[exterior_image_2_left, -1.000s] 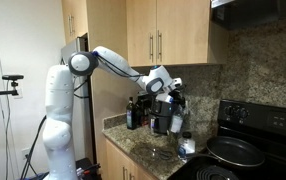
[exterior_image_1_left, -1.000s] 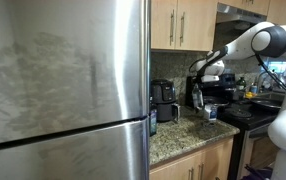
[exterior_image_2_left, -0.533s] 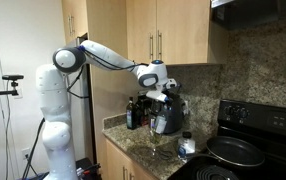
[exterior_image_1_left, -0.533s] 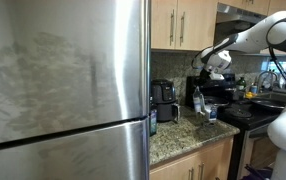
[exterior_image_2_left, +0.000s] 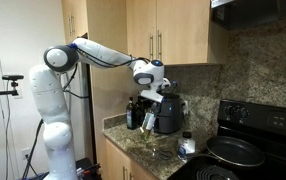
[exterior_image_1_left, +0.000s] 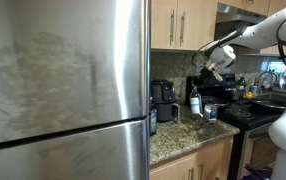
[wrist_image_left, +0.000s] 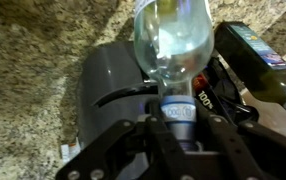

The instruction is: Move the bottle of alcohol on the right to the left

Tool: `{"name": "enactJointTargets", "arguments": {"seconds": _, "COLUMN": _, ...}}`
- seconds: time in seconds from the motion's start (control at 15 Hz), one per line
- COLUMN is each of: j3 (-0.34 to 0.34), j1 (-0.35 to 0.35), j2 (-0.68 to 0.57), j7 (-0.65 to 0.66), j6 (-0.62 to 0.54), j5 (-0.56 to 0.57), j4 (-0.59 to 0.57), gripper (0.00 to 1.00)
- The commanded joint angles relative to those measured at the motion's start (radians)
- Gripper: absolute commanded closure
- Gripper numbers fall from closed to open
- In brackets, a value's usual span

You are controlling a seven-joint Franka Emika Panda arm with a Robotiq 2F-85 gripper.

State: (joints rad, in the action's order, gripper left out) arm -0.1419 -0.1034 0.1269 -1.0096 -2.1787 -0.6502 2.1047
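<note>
My gripper [wrist_image_left: 175,120] is shut on the neck of a clear bottle [wrist_image_left: 173,40] with a blue and white label, holding it in the air beside the black countertop appliance [wrist_image_left: 108,85]. In both exterior views the gripper [exterior_image_2_left: 151,97] [exterior_image_1_left: 205,72] hangs this bottle [exterior_image_2_left: 148,120] [exterior_image_1_left: 194,100] above the granite counter [exterior_image_2_left: 148,152]. A dark greenish bottle with a narrow neck [wrist_image_left: 261,55] stands just beside the appliance. Dark bottles [exterior_image_2_left: 133,113] also show at the counter's back in an exterior view.
A short pale bottle with blue markings [exterior_image_2_left: 186,147] [exterior_image_1_left: 211,112] stands on the counter near the black stove with its pan [exterior_image_2_left: 238,152]. Wooden cabinets [exterior_image_2_left: 163,40] hang above. A steel fridge [exterior_image_1_left: 63,90] fills the foreground, and the same black appliance [exterior_image_1_left: 163,93] stands beside it.
My arm has carried the clear bottle sideways away from the stove, along the counter toward the dark bottles. The short pale bottle has stayed where it was.
</note>
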Motion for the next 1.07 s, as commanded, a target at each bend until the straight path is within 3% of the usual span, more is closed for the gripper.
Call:
{"name": "enactJointTargets", "arguments": {"seconds": 0.0, "j3": -0.004, "j1": 0.02, "j2": 0.004, "j7": -0.032, "j6": 0.006, "j5": -0.038, "j4": 0.007, "gripper": 0.94}}
{"name": "enactJointTargets", "arguments": {"seconds": 0.07, "j3": -0.001, "j1": 0.028, "j2": 0.005, "j7": -0.038, "j6": 0.007, "j5": -0.048, "j4": 0.012, "gripper": 0.78}}
{"name": "enactJointTargets", "arguments": {"seconds": 0.27, "j3": -0.003, "j1": 0.026, "j2": -0.01, "j7": -0.036, "j6": 0.005, "j5": -0.041, "j4": 0.015, "gripper": 0.78}}
{"name": "enactJointTargets", "arguments": {"seconds": 0.33, "j3": -0.005, "j1": 0.025, "j2": -0.012, "j7": -0.036, "j6": 0.005, "j5": -0.041, "j4": 0.015, "gripper": 0.94}}
{"name": "enactJointTargets", "arguments": {"seconds": 0.73, "j3": 0.049, "j1": 0.087, "j2": 0.005, "j7": -0.217, "j6": 0.003, "j5": -0.135, "j4": 0.101, "gripper": 0.94}}
{"name": "enactJointTargets", "arguments": {"seconds": 1.0, "j3": 0.071, "j1": 0.117, "j2": 0.019, "j7": -0.394, "j6": -0.064, "j5": -0.302, "j4": 0.131, "gripper": 0.94}}
